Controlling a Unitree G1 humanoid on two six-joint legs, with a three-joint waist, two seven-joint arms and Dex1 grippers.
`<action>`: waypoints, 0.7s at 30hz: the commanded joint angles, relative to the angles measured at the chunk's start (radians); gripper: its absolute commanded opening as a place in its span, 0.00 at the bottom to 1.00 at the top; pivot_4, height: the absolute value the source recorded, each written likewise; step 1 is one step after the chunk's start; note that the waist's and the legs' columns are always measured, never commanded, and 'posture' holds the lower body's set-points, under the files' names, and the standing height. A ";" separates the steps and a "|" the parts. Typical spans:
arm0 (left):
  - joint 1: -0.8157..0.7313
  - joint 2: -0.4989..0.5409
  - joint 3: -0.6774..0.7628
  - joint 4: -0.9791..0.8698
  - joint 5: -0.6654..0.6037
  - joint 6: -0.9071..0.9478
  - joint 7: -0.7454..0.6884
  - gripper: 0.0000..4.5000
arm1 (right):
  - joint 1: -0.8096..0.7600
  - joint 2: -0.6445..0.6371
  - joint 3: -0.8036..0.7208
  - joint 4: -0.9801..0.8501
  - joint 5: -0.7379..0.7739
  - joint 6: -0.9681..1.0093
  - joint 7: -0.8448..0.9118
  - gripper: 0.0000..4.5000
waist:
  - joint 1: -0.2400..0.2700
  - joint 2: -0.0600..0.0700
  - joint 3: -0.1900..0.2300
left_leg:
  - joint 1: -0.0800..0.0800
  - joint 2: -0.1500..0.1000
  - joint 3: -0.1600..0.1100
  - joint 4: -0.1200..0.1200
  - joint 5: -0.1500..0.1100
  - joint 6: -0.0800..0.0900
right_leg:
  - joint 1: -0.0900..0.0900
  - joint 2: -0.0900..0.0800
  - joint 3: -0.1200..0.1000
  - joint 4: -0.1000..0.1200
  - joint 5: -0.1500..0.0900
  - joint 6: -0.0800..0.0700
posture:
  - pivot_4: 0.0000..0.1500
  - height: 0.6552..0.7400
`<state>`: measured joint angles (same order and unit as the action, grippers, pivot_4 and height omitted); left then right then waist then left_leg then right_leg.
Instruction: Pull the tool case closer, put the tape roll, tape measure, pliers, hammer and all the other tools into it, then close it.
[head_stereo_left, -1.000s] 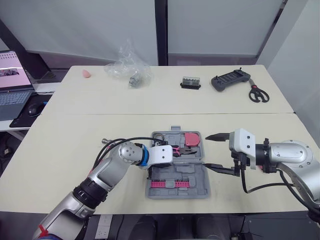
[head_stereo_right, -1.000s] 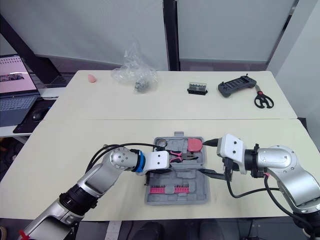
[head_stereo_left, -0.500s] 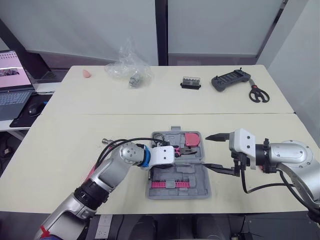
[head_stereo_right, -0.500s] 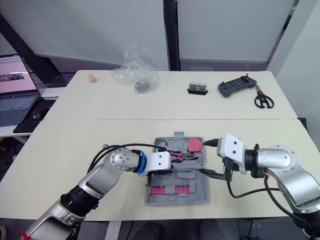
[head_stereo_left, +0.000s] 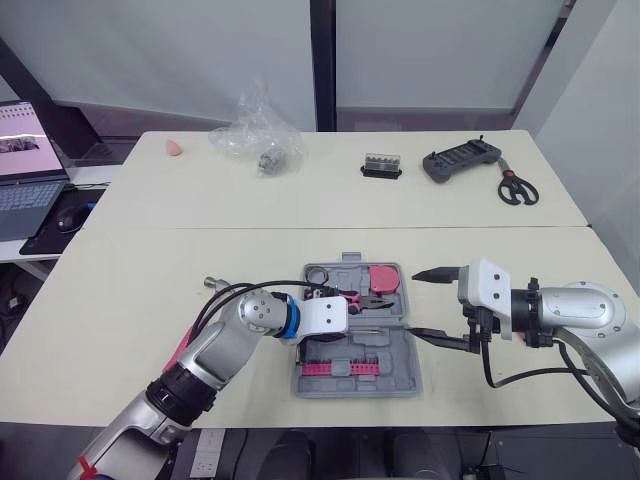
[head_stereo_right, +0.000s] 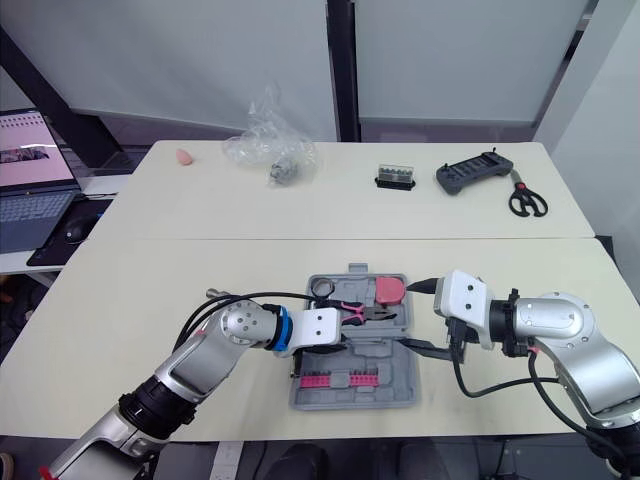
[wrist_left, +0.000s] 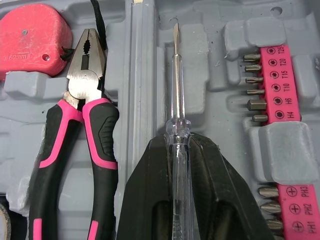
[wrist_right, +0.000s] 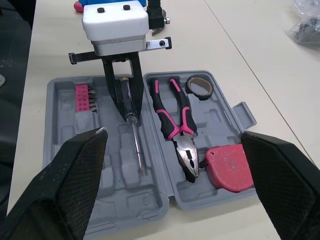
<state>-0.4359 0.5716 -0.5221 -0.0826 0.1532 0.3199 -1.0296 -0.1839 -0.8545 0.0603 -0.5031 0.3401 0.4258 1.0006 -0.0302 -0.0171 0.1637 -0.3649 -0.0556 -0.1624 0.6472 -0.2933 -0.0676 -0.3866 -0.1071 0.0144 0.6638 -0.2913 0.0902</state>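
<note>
The tool case (head_stereo_left: 398, 383) lies open and flat on the near table, close to the front edge; over its bit-side half a screwdriver (wrist_left: 176, 95) with a clear handle is clamped by the handle in the left gripper (wrist_left: 178, 141), the shaft aimed along the long moulded recess just beside the hinge; whether the blade already touches the plastic cannot be told. The step in hand is judged to be the seating of this screwdriver; it would be done well if the shaft were kept in line with the recess, the tip lowered first, the handle laid down behind it, and the grip let go only once the tool is borne by the case; a release from above could let the round handle roll toward the hinge or onto the pink bit strip (wrist_left: 280, 85).

In the other half the pink-handled pliers (wrist_left: 85, 115) are laid parallel to the hinge, with the red tape measure (wrist_left: 30, 30) just beyond their nose and the tape roll (wrist_right: 200, 86) near their handles; these are near the gripper's side and should not be nudged.

The right gripper (head_stereo_left: 432, 303) is held spread wide beside the case's right edge, apart from it, with nothing in it; there it is judged well placed to steady the case.

On the far table, well apart, a crumpled plastic bag (head_stereo_left: 255, 130), a small black bit holder (head_stereo_left: 381, 165), a dark flat device (head_stereo_left: 460, 160), scissors (head_stereo_left: 517, 187) and a small pink object (head_stereo_left: 174, 147) are seen; nothing lies between the gripper and the recess.
</note>
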 joint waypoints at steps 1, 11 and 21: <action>-0.004 -0.001 0.014 -0.011 0.014 -0.024 0.017 0.04 | -0.017 0.002 -0.015 -0.013 0.008 -0.011 -0.001 1.00 | 0.000 0.000 0.000 | 0.000 0.000 0.000 0.000 0.000 0.000 | 0.000 0.000 0.000 0.000 0.000 0.000 | 1.00 1.00; -0.002 -0.003 0.029 -0.040 -0.006 -0.013 0.014 0.53 | -0.019 0.007 -0.018 -0.010 0.010 -0.007 -0.002 1.00 | 0.000 0.000 0.000 | 0.000 0.000 0.000 0.000 0.000 0.000 | 0.000 0.000 0.000 0.000 0.000 0.000 | 1.00 1.00; 0.003 0.022 0.064 -0.064 -0.041 -0.022 -0.004 0.40 | -0.015 0.011 -0.014 -0.002 0.005 -0.017 0.002 1.00 | 0.000 0.000 0.000 | 0.000 0.000 0.000 0.000 0.000 0.000 | 0.000 0.000 0.000 0.000 0.000 0.000 | 1.00 1.00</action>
<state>-0.4341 0.5887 -0.4852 -0.1312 0.1222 0.3179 -1.0350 -0.1867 -0.8461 0.0604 -0.4951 0.3370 0.4258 1.0009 -0.0306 -0.0171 0.1637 -0.3648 -0.0556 -0.1624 0.6472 -0.2933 -0.0677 -0.3866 -0.1071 0.0144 0.6639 -0.2913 0.0903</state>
